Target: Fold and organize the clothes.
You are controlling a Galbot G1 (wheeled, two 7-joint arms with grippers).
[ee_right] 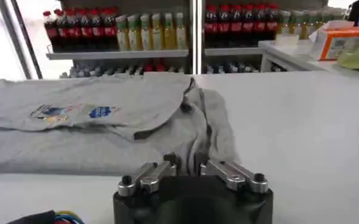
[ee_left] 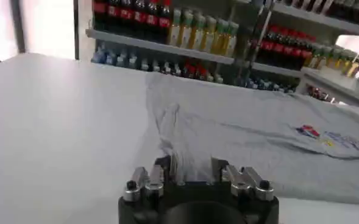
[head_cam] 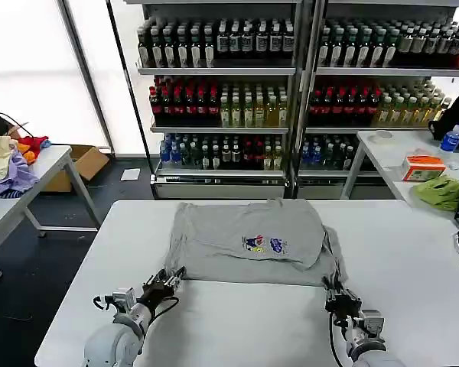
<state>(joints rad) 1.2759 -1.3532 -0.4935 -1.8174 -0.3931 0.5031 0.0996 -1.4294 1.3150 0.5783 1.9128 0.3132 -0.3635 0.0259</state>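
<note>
Head view is showing the white table (head_cam: 413, 252) spreading wide before me, and on its middle the grey shirt (head_cam: 237, 229) is lying partly folded, its upper layer doubled over so the small coloured chest print (head_cam: 264, 245) is facing up; the shirt's near hem is running along just beyond my two claws; my left gripper (head_cam: 170, 280) is sitting at the near left corner of the cloth, and my right gripper (head_cam: 336, 297) is sitting at the near right corner, where the fabric is bunching into a ridge.

In the left wrist view my left gripper (ee_left: 189, 173) is standing narrow with the hem touching its fingertips, though I cannot tell whether cloth is truly pinched between them; in the right wrist view my right gripper (ee_right: 188, 167) is likewise narrow, pressing into the bunched edge (ee_right: 206, 131), and the grip itself is hidden from me.

I am judging that I am working the bottom fold; the next move is asking both claws to hold the two near corners firmly, then open again soon, staying by the near edge.
</note>
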